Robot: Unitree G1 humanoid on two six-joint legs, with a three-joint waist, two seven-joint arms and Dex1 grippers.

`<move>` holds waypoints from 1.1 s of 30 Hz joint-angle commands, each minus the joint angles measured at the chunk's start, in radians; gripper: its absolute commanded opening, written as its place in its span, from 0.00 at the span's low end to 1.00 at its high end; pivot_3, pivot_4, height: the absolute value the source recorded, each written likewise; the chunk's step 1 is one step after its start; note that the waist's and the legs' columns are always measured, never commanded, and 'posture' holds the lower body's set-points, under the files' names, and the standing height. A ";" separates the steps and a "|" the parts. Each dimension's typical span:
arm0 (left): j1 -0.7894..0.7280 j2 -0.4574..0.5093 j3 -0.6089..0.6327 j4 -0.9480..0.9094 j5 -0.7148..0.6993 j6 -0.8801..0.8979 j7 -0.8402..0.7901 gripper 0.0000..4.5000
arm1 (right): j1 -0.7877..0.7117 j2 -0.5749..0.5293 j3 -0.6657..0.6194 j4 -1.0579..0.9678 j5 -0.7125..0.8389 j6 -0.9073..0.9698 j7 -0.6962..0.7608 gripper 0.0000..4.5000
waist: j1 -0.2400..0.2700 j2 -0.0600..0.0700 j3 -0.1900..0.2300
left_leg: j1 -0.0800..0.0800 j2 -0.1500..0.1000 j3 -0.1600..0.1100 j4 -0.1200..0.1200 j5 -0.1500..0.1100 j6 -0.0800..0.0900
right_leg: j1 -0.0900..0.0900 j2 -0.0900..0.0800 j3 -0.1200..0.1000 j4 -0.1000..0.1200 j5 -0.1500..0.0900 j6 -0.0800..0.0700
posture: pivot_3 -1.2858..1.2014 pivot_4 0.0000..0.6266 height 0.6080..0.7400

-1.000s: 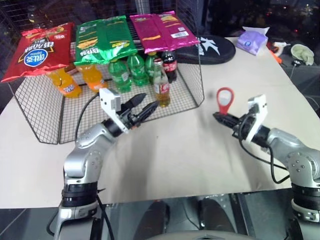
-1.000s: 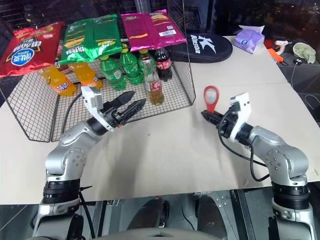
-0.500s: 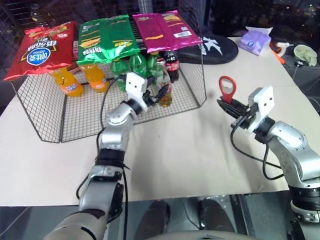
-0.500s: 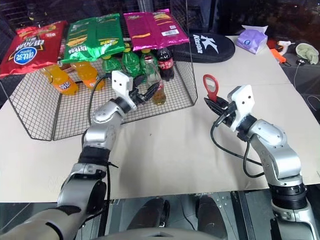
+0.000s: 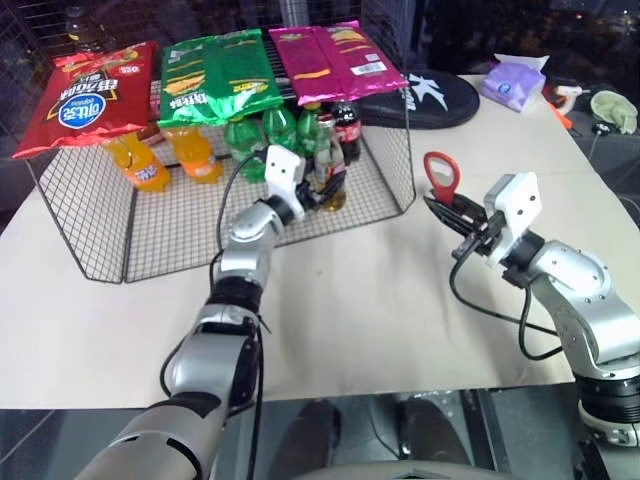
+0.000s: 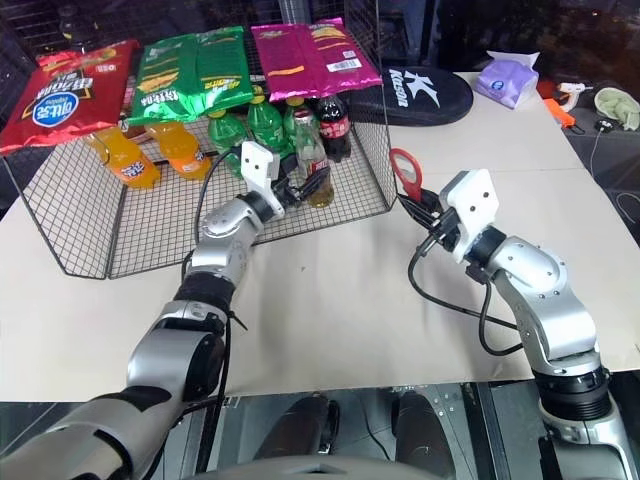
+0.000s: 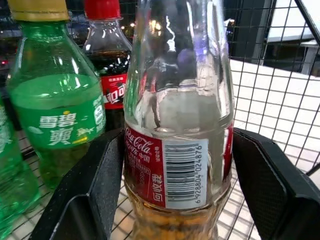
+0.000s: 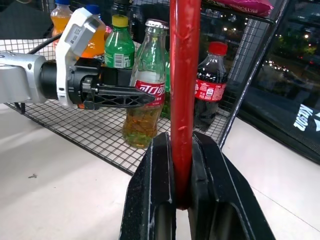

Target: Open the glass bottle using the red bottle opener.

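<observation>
Bottle (image 7: pixel 177 150) upright, gripped between left end effector's (image 5: pixel 322 189) fingers; right end effector (image 5: pixel 452 211) clamps opener (image 5: pixel 440 176), well right.

I am at a staged lab test bench, not a real shop: a paper-covered table (image 5: pixel 330 300) carries a wire mesh rack (image 5: pixel 90 215) with crisp bags (image 5: pixel 215 75) on top and drink bottles (image 5: pixel 245 145) beneath. Behind lie a black racket case (image 5: pixel 430 95) and a tissue pack (image 5: pixel 512 82).

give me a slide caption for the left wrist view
Left gripper straddling the glass bottle inside the wire rack.
</observation>
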 commanded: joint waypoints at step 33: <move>0.166 0.086 -0.002 -0.545 -0.149 0.291 -0.227 0.56 | 0.033 0.019 -0.003 -0.036 -0.027 -0.027 0.005 0.00 | -0.019 0.000 0.000 | -0.001 0.001 -0.001 0.001 0.000 0.000 | -0.001 0.000 0.000 0.001 0.000 0.000 | 0.52 0.24 1.00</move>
